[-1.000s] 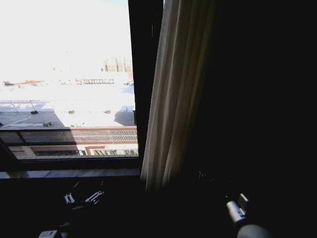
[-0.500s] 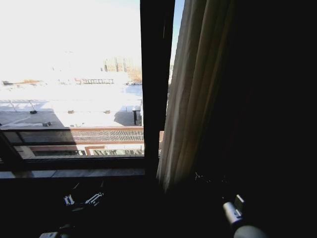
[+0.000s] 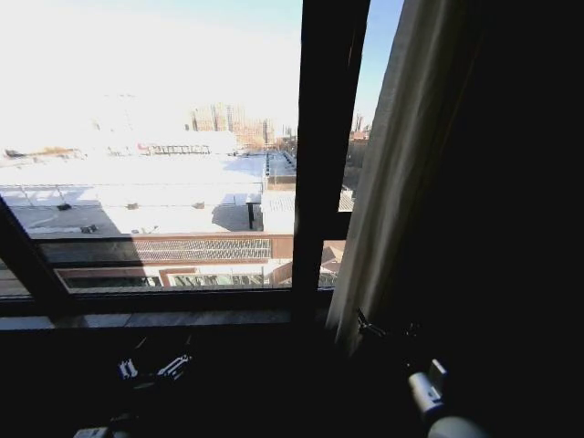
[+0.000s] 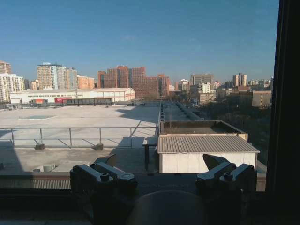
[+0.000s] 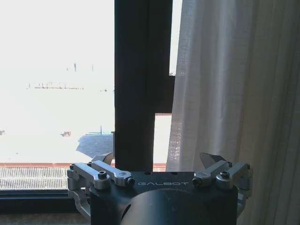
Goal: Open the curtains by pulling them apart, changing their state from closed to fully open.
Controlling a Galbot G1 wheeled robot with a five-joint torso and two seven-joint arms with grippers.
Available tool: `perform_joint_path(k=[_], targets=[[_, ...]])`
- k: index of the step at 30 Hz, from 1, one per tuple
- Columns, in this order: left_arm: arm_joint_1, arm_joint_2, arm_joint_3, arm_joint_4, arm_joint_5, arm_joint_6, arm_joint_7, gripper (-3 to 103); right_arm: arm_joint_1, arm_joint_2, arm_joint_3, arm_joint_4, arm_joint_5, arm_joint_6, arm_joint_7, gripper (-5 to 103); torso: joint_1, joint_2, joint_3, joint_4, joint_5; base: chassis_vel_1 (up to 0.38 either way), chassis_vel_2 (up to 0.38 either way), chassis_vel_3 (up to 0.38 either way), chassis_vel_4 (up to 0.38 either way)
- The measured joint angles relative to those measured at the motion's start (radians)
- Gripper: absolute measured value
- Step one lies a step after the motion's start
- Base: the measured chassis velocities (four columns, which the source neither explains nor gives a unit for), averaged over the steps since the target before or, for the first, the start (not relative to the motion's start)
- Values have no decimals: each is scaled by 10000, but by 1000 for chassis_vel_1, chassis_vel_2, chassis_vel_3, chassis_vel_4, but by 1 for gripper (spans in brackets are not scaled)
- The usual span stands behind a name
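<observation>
A flat grey stone window sill (image 3: 137, 319) runs along the foot of the glass, lit along its near edge and falling into shadow below. A dark, upright metal window frame post (image 3: 319, 164) stands on the sill toward its right end. Just right of that post, the lower hem of the gathered, pleated off-white sheer curtain (image 3: 374, 228) hangs down to the sill's right end; whether the fabric touches the sill cannot be told. The sill's left end is crossed by a slanting dark frame bar (image 3: 27, 265).
</observation>
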Motion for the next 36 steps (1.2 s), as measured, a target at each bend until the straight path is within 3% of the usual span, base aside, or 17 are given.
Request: perform_joint_path(k=[12, 36], targets=[[77, -77, -18, 0, -27, -88, 5, 100, -301, 30, -123, 0, -314, -18, -57, 100, -2, 1, -1, -1, 9, 355, 371, -370, -374], [56, -1, -57, 0, 19, -219, 6, 100, -102, -137, 191, -1, 35, -12, -2, 100, -3, 0, 0, 0, 7, 347, 350, -359, -345]])
